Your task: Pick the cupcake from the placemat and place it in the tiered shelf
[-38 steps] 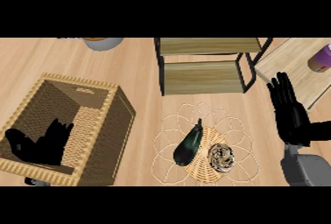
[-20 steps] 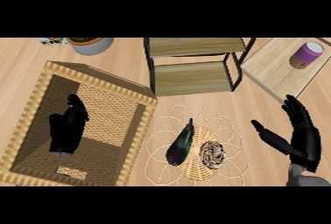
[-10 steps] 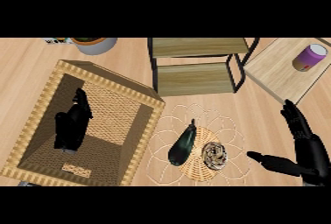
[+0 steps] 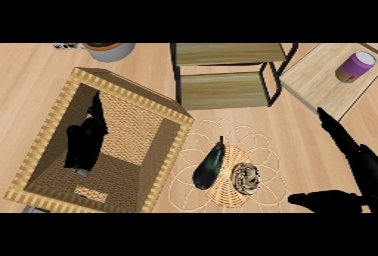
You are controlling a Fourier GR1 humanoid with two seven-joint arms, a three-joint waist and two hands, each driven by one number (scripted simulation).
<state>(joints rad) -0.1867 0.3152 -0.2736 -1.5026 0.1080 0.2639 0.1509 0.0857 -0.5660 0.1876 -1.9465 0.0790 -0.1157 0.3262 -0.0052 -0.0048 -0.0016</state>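
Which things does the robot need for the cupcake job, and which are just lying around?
For the job: cupcake, placemat, tiered shelf, right hand.
Just lying about: eggplant, wicker basket, purple cup, wooden tray, grey bowl.

A single view is supplied, so no overlap applies. The head camera looks steeply down onto the tabletop (image 4: pixel 44 75), which fills the frame. The tiered shelf (image 4: pixel 221 90) sits at top centre, the wicker basket (image 4: pixel 136 95) at left, and the placemat (image 4: pixel 221 192) at lower centre. The right hand (image 4: pixel 362 165) enters at the lower right corner, close to the lens.
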